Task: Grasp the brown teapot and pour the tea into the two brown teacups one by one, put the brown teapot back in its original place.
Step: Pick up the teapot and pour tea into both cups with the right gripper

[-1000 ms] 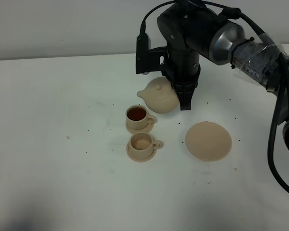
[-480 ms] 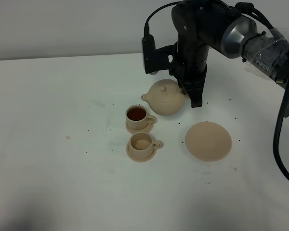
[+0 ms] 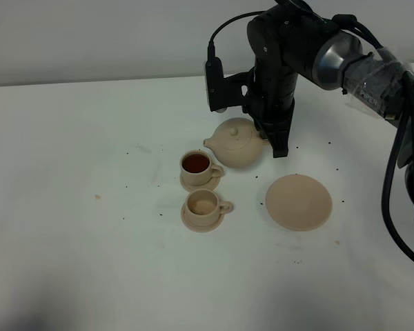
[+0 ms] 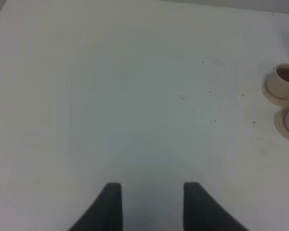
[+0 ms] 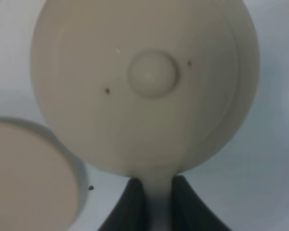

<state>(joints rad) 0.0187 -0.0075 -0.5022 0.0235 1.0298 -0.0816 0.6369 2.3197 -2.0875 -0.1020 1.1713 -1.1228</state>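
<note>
Here the right gripper (image 5: 156,185) is clamped on the loop handle of the brown teapot (image 3: 236,143), one dark finger on each side of it; the left gripper (image 4: 151,192) hangs with its jaws spread wide over bare table, gripping nothing; compared with a second ago the teapot sits more level and has shifted away from the cups toward the plate (image 3: 298,201), which lies near the teapot on its handle side; the two brown teacups (image 3: 196,165) stand on saucers just beside the teapot's spout, the one closer to the teapot holding dark tea; the white table (image 3: 69,207) is dotted with dark specks, and a pale wall rises behind the teapot.
</note>
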